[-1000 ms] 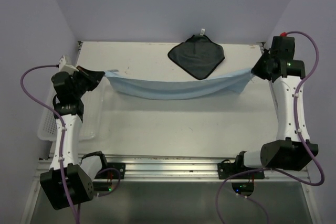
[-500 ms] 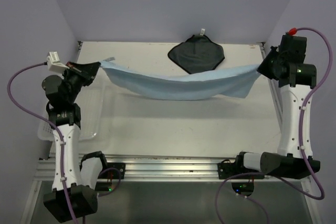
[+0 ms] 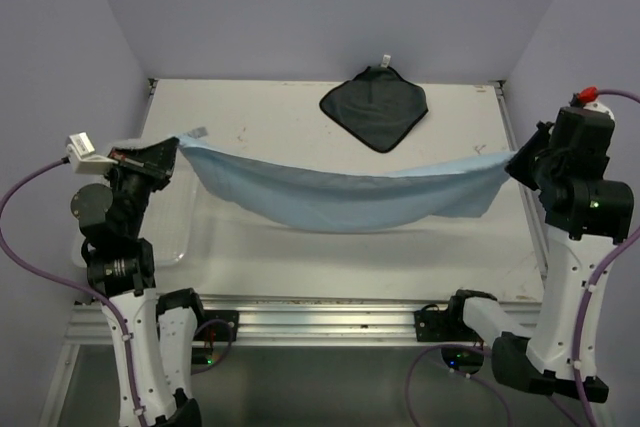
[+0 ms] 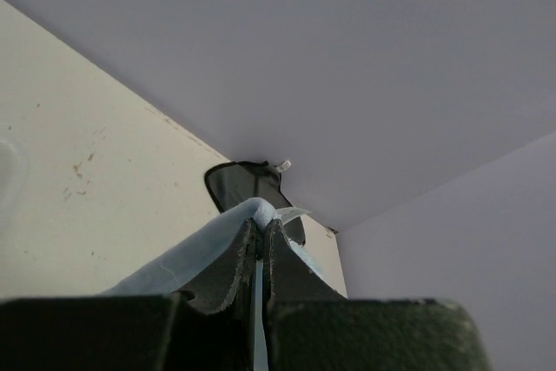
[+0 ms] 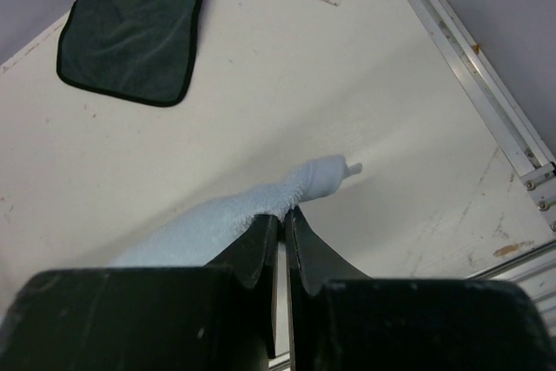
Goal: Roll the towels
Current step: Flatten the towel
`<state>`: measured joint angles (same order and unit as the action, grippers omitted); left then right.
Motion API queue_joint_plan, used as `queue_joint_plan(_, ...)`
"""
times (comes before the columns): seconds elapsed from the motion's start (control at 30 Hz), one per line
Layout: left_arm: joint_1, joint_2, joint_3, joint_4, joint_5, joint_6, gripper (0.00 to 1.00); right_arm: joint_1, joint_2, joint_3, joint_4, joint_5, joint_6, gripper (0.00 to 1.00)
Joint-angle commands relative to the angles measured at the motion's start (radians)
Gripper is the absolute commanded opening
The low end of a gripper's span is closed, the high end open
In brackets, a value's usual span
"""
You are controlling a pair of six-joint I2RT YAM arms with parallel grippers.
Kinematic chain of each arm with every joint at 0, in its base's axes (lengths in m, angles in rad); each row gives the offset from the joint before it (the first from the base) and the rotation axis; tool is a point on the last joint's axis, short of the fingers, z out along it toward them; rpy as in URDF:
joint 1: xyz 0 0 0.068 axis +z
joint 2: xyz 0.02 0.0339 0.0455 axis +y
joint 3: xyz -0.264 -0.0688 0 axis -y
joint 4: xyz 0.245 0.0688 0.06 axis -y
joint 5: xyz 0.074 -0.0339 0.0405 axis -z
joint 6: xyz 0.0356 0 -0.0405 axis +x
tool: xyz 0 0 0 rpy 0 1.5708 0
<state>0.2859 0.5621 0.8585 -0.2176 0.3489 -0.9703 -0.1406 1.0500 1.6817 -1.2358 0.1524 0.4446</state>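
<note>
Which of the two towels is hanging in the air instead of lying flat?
The light blue towel, sagging between the left gripper and right gripper, which each pinch a corner. The dark towel lies flat on the table, untouched.

Nothing to read out here, folks: no words, no brand marks, no numbers legible in any of the three views. The one candidate is the small white tag (image 3: pixel 383 58) sticking out at the far corner of the dark towel (image 3: pixel 375 105), and it comes through as a plain white speck, too small to make out any print on it, from overhead and from the left wrist view alike.
</note>
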Motion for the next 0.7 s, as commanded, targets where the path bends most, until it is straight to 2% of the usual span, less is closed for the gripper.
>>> queue_joint_plan(0.0, 0.007, -0.021, 0.01, -0.089, -0.063, -0.041, 0.0, -0.005, -0.007, -0.007, -0.057, 0.049, 0.012, 0.0)
queue_joint_plan(0.2, 0.009, 0.005, -0.038, -0.065, -0.108, -0.082, 0.0, -0.005, 0.036, -0.108, 0.022, 0.075, 0.049, 0.0)
queue_joint_plan(0.37, 0.009, 0.111, -0.139, 0.118, -0.107, -0.126, 0.0, -0.005, 0.163, -0.149, 0.145, 0.065, 0.071, 0.0)
queue_joint_plan(0.47, 0.007, 0.214, -0.185, 0.289, -0.068, -0.134, 0.0, -0.005, 0.237, -0.175, 0.256, 0.015, 0.082, 0.0)
queue_joint_plan(0.5, 0.006, 0.243, -0.191, 0.373, -0.051, -0.134, 0.0, -0.005, 0.257, -0.186, 0.287, 0.003, 0.089, 0.0)
queue_joint_plan(0.57, -0.004, 0.332, -0.181, 0.429, -0.051, -0.12, 0.0, -0.005, 0.291, -0.208, 0.387, -0.027, 0.094, 0.0)
queue_joint_plan(0.67, -0.039, 0.453, -0.136, 0.501, -0.063, -0.084, 0.0, -0.005, 0.375, -0.203, 0.449, -0.053, 0.097, 0.0)
